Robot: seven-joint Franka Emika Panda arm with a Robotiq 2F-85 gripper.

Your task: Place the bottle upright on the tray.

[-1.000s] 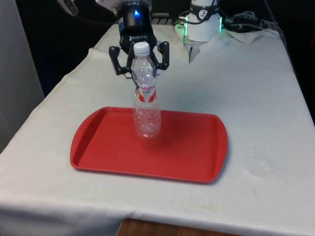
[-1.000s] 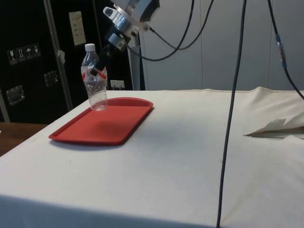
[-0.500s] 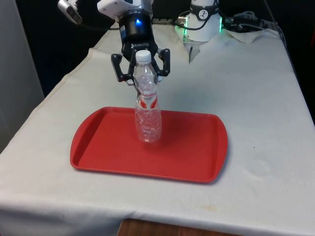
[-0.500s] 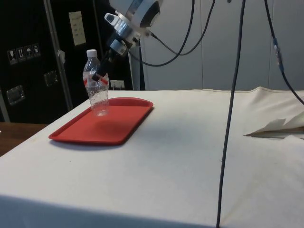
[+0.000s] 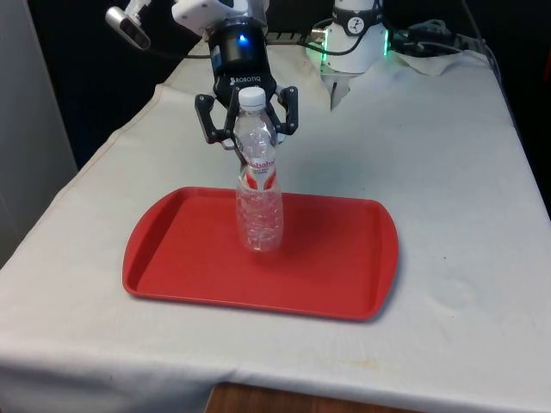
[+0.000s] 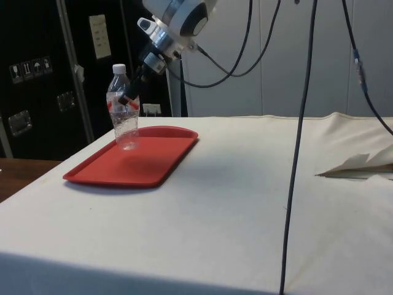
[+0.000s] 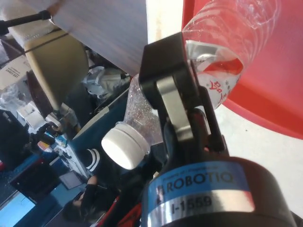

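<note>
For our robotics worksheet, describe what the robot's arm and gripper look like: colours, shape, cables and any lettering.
The arm is white and rounded, with black cables looping off behind it. The gripper is black: a cylindrical body with two jointed, linked fingers. White ROBOTIQ lettering runs across the body, and the wrist view shows a blue band with ROBOTIQ above a silver band with a serial starting I-15.

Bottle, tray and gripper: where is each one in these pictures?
bottle [image 5: 259, 215]: front view, on its clear lower body.
tray [image 5: 340, 258]: front view, on the bare red floor at the front view's right.
gripper [image 5: 248, 129]: front view, midway between the black fingertips, at the bottle's upper part.
</note>
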